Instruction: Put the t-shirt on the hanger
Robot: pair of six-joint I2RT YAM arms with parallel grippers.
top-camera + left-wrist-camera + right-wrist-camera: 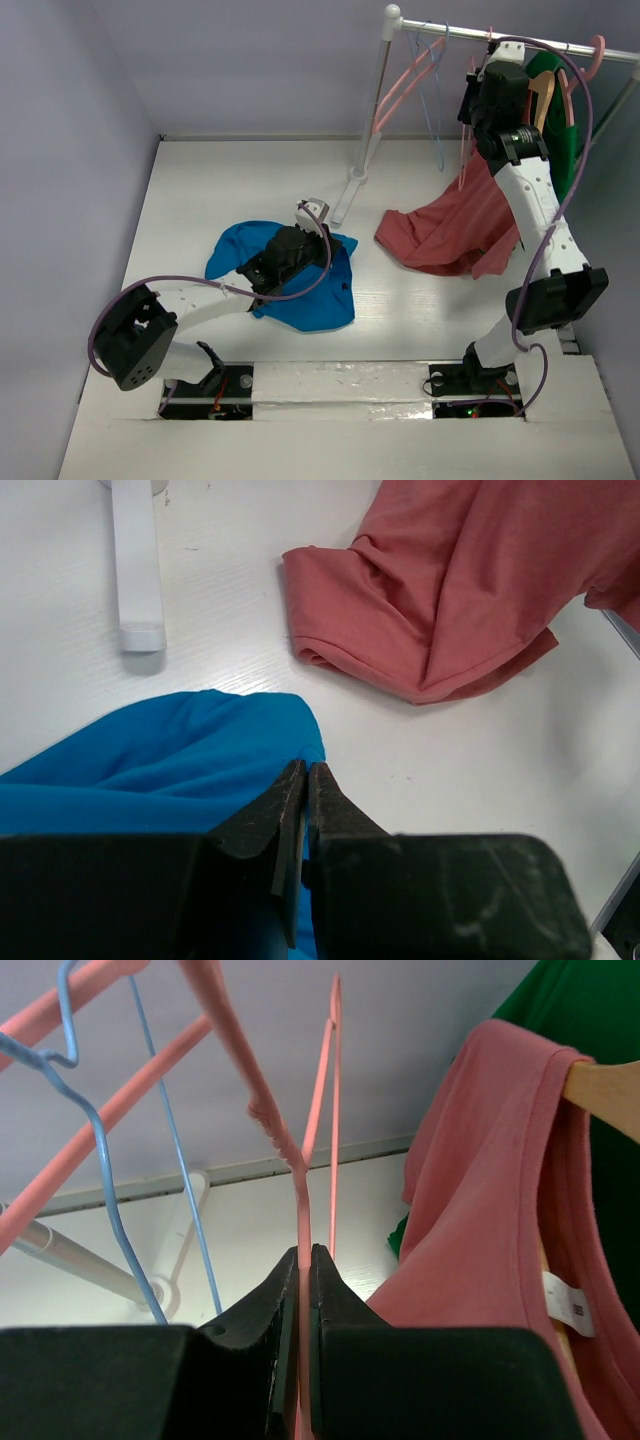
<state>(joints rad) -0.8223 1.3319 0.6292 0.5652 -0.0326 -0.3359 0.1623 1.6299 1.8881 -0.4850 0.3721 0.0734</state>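
My right claw (303, 1252) clamps the hanger (302, 1210), up at one o'clock. My left claw (305, 770) pinches the t-shirt (150, 770) on the bench (200, 190), at the centre.

t-shirt (230, 258) middle was hidden under left arm (200, 296), hanger (302, 1210) hook ran off top edge, salmon top (450, 600) cropped at right edge, green garment (565, 160) sat mostly behind right arm (535, 200)

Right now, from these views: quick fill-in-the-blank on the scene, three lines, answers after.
The left hand is shut on the ___ t-shirt.
The right hand is shut on the ___ hanger.
The red top hangs in front of a ___ garment.
Answers: blue; pink; green.
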